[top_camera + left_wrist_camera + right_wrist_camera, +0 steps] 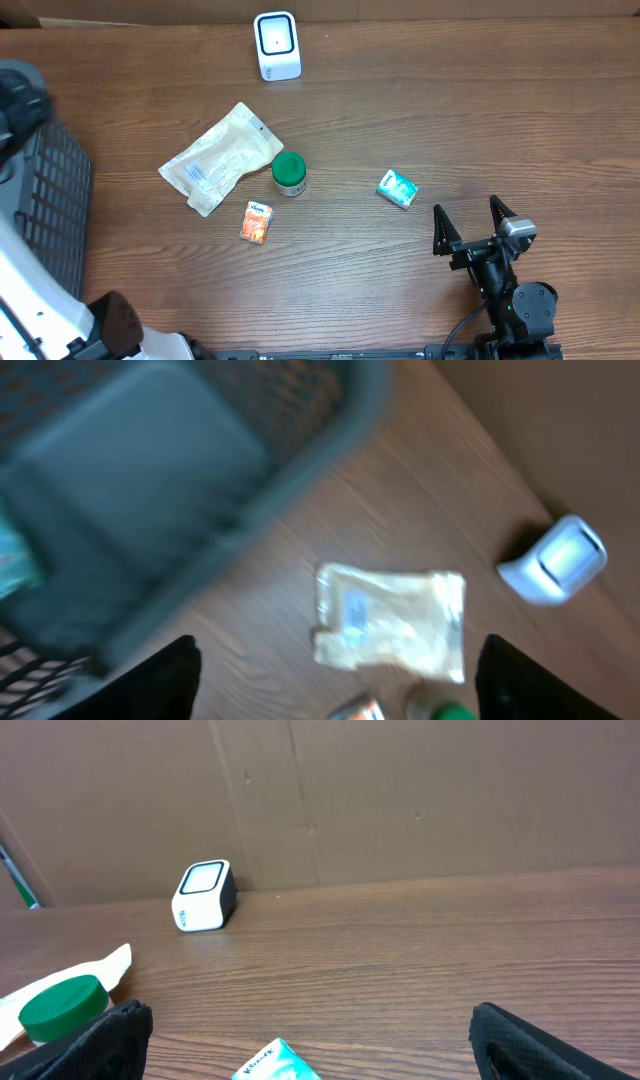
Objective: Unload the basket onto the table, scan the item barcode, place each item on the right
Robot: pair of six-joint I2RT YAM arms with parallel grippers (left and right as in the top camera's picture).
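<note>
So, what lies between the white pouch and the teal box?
A green-lidded jar, close by the pouch; the overhead view shows it.

left tool (338, 672) part open and right tool (466, 214) spread wide, both empty.

Camera arrangement. The table (400, 100) is viewed from directly above by the overhead camera, from far enough off that the scanner (277, 45), the white pouch (222, 158), the green-lidded jar (290, 172) and the dark basket (50, 190) are taken in together. The left wrist view is taken from over the basket's rim, tilted down across the pouch toward the scanner, and is somewhat blurred. The right wrist view is set low, close to the tabletop, and is directed almost level toward the cardboard wall (400, 790) behind the scanner. Scanner, pouch and jar are shared by all three views.
</note>
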